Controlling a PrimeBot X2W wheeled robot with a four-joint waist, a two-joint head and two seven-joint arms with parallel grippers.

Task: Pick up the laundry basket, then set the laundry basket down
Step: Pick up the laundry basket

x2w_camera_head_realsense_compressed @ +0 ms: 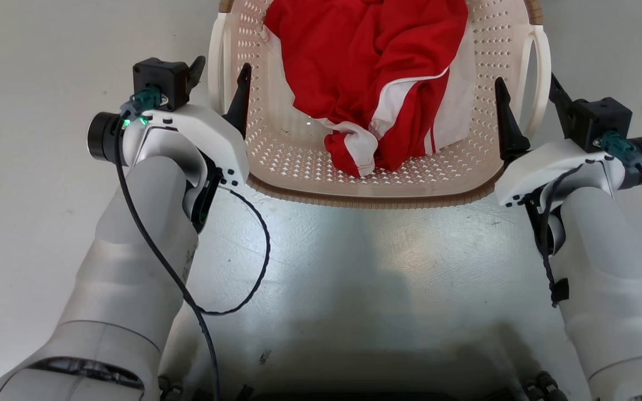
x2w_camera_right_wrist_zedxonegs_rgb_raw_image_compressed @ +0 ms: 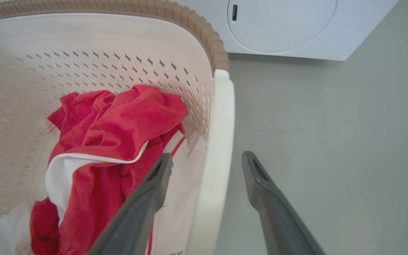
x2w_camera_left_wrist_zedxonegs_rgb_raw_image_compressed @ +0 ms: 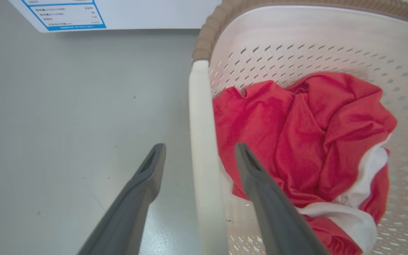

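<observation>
- On the floor ahead, laundry basket sits close in, red garment inside.
- Left tool and right tool: open, each straddling a loop handle, not clamped.
- Close both together, then lift level so it doesn't tip.

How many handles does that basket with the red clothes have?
2. The left handle sits on the laundry basket's left side, between the left gripper's open fingers; the right handle on the opposite side, between the right gripper's.
</observation>
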